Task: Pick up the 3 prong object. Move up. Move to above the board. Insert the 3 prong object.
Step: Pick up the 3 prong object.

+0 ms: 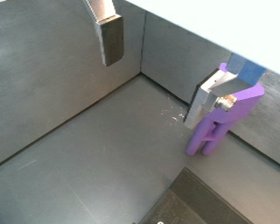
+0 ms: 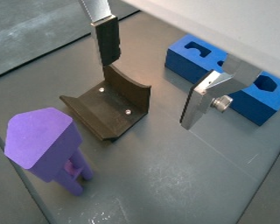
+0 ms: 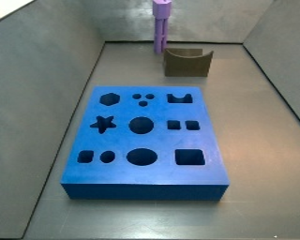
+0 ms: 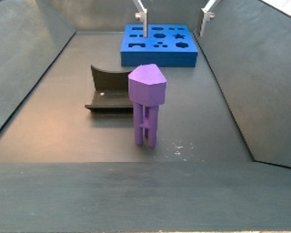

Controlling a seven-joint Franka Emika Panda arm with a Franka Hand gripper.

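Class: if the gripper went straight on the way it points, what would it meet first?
Probably the bare floor between the fixture and the side wall: the open, empty gripper hangs over that gap. Depth is unclear, so one finger might clip the fixture.

No lettering, label, brand, number or sign is showing anywhere that I can read. The board (image 3: 146,169) is showing only shaped cutouts on its blue face, and the 3 prong object (image 4: 148,100) is standing plain lavender. The end effector (image 2: 149,79), hanging open above the floor, is carrying no marking either.
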